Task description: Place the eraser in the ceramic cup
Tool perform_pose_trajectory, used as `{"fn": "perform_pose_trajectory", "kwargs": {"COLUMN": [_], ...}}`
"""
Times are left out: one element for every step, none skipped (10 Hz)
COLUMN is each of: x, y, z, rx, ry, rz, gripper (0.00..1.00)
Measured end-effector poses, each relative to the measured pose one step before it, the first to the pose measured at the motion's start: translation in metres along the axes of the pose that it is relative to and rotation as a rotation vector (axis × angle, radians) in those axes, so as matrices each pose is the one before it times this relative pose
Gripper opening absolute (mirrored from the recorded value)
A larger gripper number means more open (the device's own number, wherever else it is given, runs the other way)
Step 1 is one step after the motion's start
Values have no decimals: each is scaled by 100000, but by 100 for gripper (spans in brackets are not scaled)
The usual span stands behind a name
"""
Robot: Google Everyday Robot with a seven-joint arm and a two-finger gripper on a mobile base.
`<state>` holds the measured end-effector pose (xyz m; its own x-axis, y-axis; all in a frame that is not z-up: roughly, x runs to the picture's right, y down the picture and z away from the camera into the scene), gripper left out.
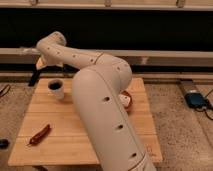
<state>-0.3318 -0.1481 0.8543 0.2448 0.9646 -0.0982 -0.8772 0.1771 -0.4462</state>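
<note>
Camera view — the single white arm rises from the lower right, folds over the wooden table and reaches to its back-left corner. There the gripper shows as pale, spread fingers above the table's edge. It sits just up and to the left of the ceramic cup, near it but apart from it. The gripper is spread and pinching nothing.

The cup stands upright on the back-left part of the table, its mouth showing dark. The eraser cannot be picked out as a separate thing. It is most likely the darkness inside the cup. No black block lies on the bare boards that are visible.

A red-brown stick lies at a slant near the front-left edge, well apart from the cup. A round red-brown plate peeks out from behind the arm on the right. A blue object rests on the floor to the right of the table.

The coming move looks to be a lift away from the cup.
</note>
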Motion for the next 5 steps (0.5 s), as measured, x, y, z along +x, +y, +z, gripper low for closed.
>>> {"fn": "perform_pose_trajectory", "kwargs": {"x": [-711, -578, 106, -15, 47], "y": [585, 118, 25, 247, 71], "z": [-1190, -998, 118, 11, 9], "rx": [-1990, -1164, 13, -290, -245], "ry": [-2135, -1602, 209, 21, 128], "rz": [-469, -176, -104, -87, 78], "gripper": [80, 80, 80, 80, 80]}}
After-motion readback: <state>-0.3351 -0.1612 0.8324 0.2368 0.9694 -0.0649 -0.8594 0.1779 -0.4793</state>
